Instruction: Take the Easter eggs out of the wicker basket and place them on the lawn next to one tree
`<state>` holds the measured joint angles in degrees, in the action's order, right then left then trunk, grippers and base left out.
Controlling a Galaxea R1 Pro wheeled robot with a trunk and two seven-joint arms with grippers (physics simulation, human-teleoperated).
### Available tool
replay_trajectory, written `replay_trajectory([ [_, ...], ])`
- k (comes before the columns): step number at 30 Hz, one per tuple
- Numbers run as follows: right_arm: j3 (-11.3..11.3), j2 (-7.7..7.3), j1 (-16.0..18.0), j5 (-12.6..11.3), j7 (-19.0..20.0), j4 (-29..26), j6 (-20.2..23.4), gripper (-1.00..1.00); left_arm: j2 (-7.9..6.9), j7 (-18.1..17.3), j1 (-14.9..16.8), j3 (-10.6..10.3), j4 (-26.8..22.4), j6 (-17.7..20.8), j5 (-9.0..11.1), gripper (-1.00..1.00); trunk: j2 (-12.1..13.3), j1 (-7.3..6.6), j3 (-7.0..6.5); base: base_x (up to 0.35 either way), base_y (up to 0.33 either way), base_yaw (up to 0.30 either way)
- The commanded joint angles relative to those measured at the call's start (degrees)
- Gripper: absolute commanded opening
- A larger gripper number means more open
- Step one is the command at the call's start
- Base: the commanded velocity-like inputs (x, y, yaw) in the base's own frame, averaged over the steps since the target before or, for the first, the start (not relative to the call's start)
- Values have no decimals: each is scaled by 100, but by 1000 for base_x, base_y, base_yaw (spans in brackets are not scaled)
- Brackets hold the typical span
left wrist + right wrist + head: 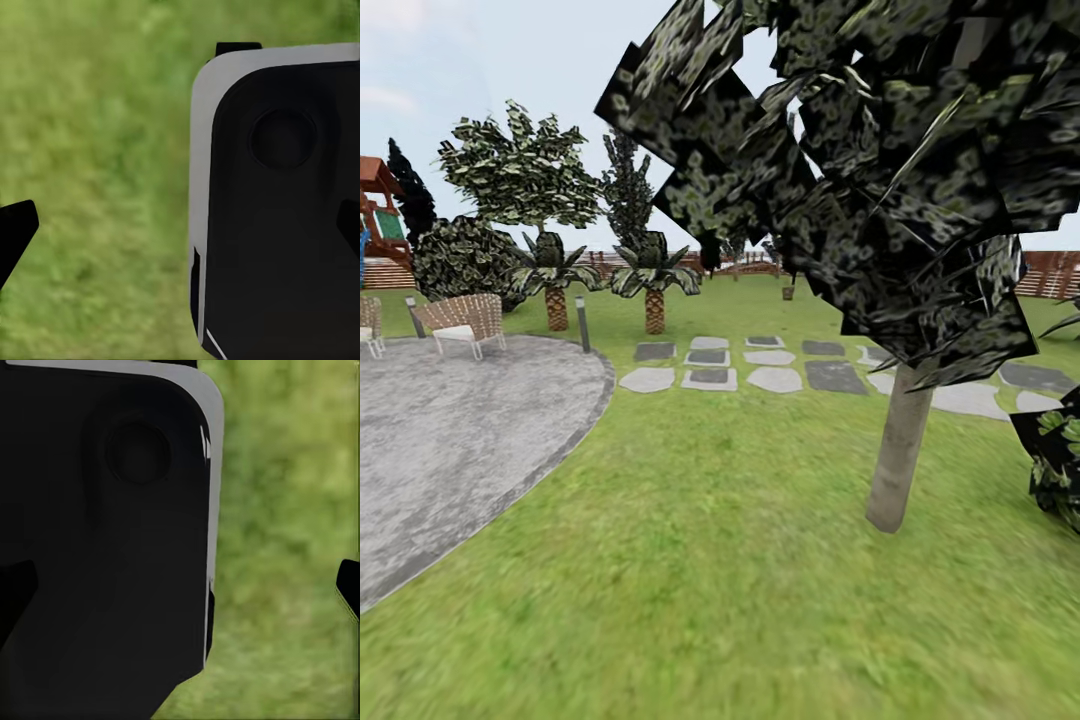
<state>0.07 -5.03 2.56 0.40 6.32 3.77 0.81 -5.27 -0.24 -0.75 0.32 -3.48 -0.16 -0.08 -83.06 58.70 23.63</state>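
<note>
The lawn [710, 570] spreads out wide and green ahead of me. A tree [900, 450] with a straight grey-brown trunk stands at the right a few steps away, its dark canopy hanging over the upper right. Far back on the grass a tiny brown shape [788, 292] may be the wicker basket; it is too small to tell. The Easter eggs are out of view. My left gripper [180, 229] is open, its black fingertips [16, 232] wide apart over grass and my own black-and-grey body panel. My right gripper [180, 589] is open the same way, holding nothing.
A grey paved patio [450, 440] curves in at the left, with wicker chairs [460, 322] and a short lamp post [583, 325] at its far edge. Stepping stones [775, 378] cross the middle distance. Two small palms [653, 290], a dark bush [1055, 460] and a fence [1050, 272] lie beyond.
</note>
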Motion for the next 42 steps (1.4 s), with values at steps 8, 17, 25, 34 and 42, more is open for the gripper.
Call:
replay_trajectory([
  [8,10,-6,8,12,18,9,-1,100,0,-2,-4,11,-12,6,16,100,-2,3,5,293,4,12],
  [17,11,-6,8,12,18,9,-1,100,0,-2,-4,12,-12,7,18,100,-2,3,5,342,-66,0],
  [25,17,-6,8,12,18,9,-1,100,0,-2,-4,12,-12,7,25,100,-2,3,5,333,-149,0],
  [34,19,-6,8,12,18,9,0,100,0,-8,-4,4,-12,16,17,100,-2,3,5,342,74,0],
  [42,19,-6,8,12,18,9,-1,100,0,-6,-4,3,-12,16,17,100,-2,3,5,344,140,0],
])
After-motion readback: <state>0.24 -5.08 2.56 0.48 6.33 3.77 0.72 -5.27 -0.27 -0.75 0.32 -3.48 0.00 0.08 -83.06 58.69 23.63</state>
